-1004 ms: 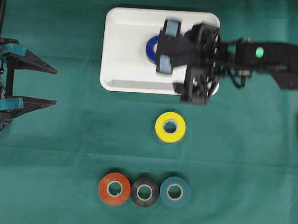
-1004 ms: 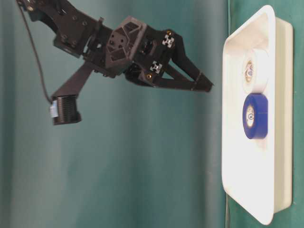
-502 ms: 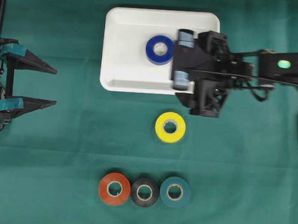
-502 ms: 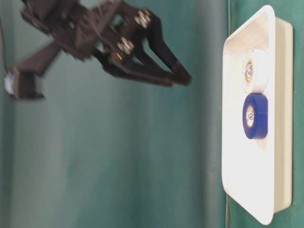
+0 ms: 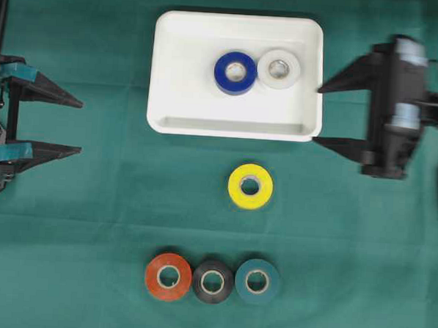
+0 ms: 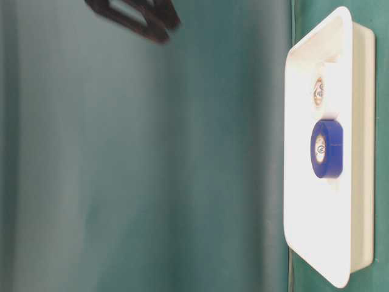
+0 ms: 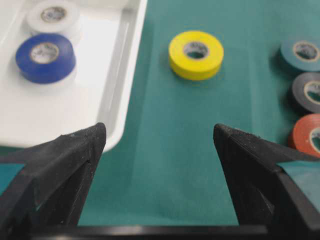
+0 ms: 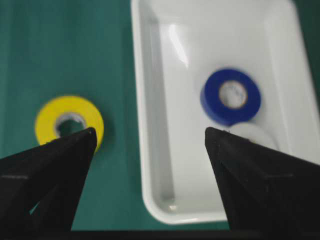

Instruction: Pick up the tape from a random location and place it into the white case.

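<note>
Right end effector (image 5: pixel 319 114) has pulled back off the white case (image 5: pixel 181 74) since a second ago, when it was hanging right over the white roll; now it sits just past the case's right edge, fingers spread wide, nothing in them. With it out of the way you can see the white tape roll (image 5: pixel 278 69) lying flat inside the case, touching the blue tape roll (image 5: pixel 235 73) on its right. Left end effector (image 5: pixel 78 127) hasn't budged, parked at the left edge of the table (image 5: pixel 91 223), also spread wide and empty.

The case is a shallow white rectangular tray with rounded corners and a raised rim, sitting at the far middle of the green cloth. Its left half is bare.

Count: six rolls total. Two in the case (blue, white). Four on the table: a yellow tape roll (image 5: pixel 250 186) alone just below the case, and a row near the front, orange tape roll (image 5: pixel 168 276), black tape roll (image 5: pixel 213 282), teal tape roll (image 5: pixel 258 281), side by side and touching. One case, two arms.
</note>
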